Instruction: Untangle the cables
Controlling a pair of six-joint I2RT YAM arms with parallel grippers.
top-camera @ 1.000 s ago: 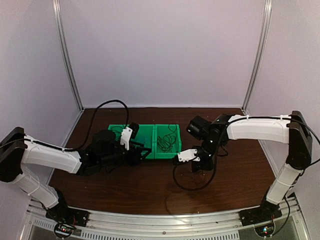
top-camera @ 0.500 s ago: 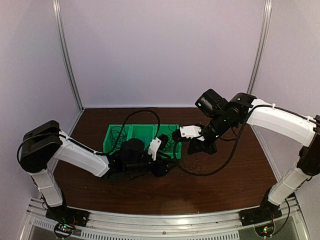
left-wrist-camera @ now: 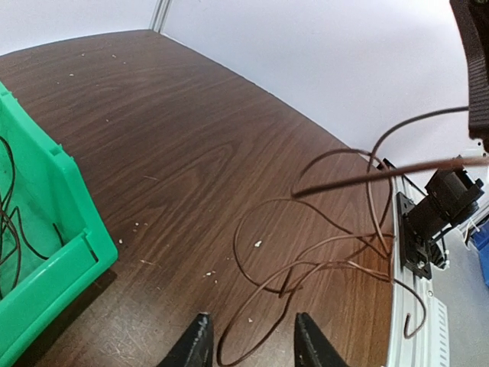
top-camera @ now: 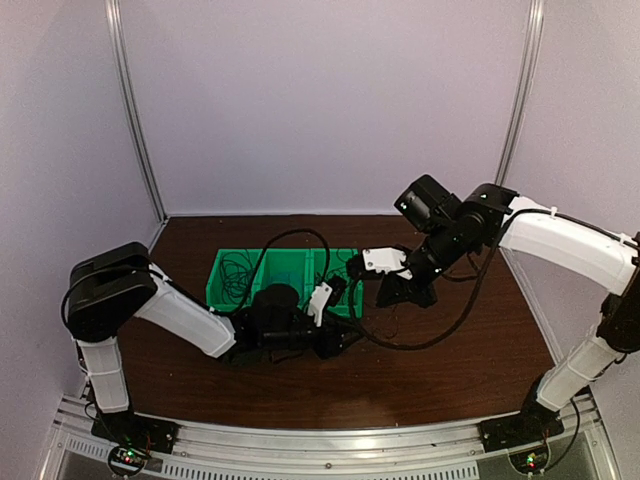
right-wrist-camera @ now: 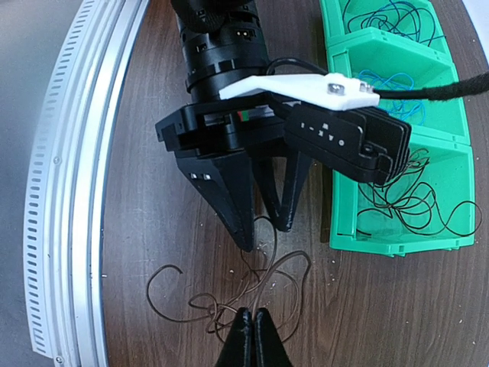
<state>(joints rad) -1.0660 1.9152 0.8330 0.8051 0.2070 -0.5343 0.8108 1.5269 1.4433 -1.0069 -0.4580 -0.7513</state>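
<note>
Change: Against half a second before, the left gripper [right-wrist-camera: 264, 235] had slid a little further toward 3 o'clock, past the green bin's [top-camera: 222, 293] near corner. The right gripper [right-wrist-camera: 253, 329] stood almost where it had been. A second before, the left arm lay out at 9 o'clock and the right gripper sat nearer the bases.
Surface: Dark wood-grain table [top-camera: 450, 370], flecked with pale crumbs, with the three-compartment bin left of centre.
Room: Pale walls [top-camera: 330, 110], aluminium posts [top-camera: 135, 110] in the back corners, a slotted metal rail [top-camera: 330, 440] along the 6 o'clock edge.
Left arm: Folded at the elbow, forearm low over the table, pointing toward 3 o'clock.
Left tool: Jaws partly apart, tips nearly level, a loop of the brown cable [right-wrist-camera: 233, 306] lying between them; nothing clamped.
Right arm: Reached in from 3 o'clock, wrist bent down, its gripper at 1 o'clock of the left one.
Right tool: Fingers pressed together on the brown cable, one strand rising taut.
Cables: The brown cable lay tangled on bare table at 3 o'clock of the bin. Black cables [right-wrist-camera: 405, 199] lay in the nearest compartment, a blue cable [right-wrist-camera: 386, 82] in the middle one.
</note>
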